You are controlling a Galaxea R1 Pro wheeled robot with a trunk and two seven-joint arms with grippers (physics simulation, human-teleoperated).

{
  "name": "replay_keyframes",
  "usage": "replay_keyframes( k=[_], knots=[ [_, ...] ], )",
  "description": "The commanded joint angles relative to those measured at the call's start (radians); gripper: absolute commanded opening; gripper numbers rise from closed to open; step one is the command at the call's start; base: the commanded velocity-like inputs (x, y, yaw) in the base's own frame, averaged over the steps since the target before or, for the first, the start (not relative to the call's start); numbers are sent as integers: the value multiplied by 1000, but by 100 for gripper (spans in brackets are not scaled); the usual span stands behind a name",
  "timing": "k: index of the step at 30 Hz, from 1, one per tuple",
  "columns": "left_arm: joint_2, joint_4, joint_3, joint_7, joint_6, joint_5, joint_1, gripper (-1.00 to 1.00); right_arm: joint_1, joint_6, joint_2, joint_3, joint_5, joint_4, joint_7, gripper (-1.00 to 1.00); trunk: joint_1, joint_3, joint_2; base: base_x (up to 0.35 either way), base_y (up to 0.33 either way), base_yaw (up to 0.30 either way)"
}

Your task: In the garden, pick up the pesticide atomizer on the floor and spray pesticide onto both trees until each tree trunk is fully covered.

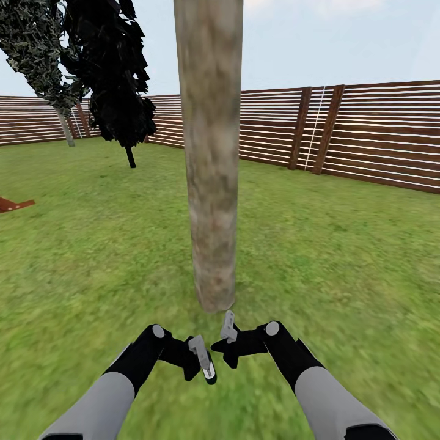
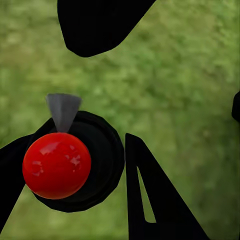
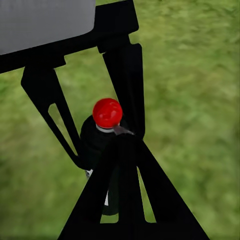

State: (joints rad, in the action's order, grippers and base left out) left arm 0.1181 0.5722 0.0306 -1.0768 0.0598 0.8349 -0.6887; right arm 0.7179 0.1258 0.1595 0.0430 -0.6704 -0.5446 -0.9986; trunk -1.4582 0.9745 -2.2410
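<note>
Left gripper (image 1: 205,360): pinching pesticide atomizer (image 1: 209,370), red-capped, at 6 o'clock below tree trunk (image 1: 211,153). Right gripper (image 1: 227,336): beside it at 1 o'clock; jaw spread cannot tell. No legible writing.

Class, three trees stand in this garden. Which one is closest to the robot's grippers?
The thick pale mottled trunk rising directly ahead of both grippers; the other two trees stand far back by the fence.
</note>
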Motion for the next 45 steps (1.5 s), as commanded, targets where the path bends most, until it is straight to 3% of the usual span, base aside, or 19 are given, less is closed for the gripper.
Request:
replay_keyframes(
  k=[1, 22, 33, 34, 37, 45],
  knots=[
    [2, 0, 0, 0, 0, 0, 0, -100, 0, 0, 0, 0, 0, 0, 0, -100, 0, 0, 0, 0, 0, 0],
    [23, 0, 0, 2, 0, 1, 0, -100, 0, 0, 3, 0, 0, -2, 0, -100, 0, 0, 0, 0, 0, 0],
    [7, -9, -3, 6, 0, 8, 1, -100, 0, 0, 4, 0, 0, -1, 0, -100, 0, 0, 0, 0, 0, 0],
    [0, -10, -3, 6, 0, 9, 1, -100, 0, 0, 4, 0, 0, -1, 0, -100, 0, 0, 0, 0, 0, 0],
    [-54, -12, -4, 6, -1, 10, 5, -100, 0, 0, 3, 0, 0, -1, 0, -100, 0, 0, 0, 0, 0, 0],
    [-242, -16, -4, 8, -8, 9, 13, -100, 0, 2, 0, 1, 0, 2, 0, -100, 0, 0, 0, 0, 0, 0]
  ],
)
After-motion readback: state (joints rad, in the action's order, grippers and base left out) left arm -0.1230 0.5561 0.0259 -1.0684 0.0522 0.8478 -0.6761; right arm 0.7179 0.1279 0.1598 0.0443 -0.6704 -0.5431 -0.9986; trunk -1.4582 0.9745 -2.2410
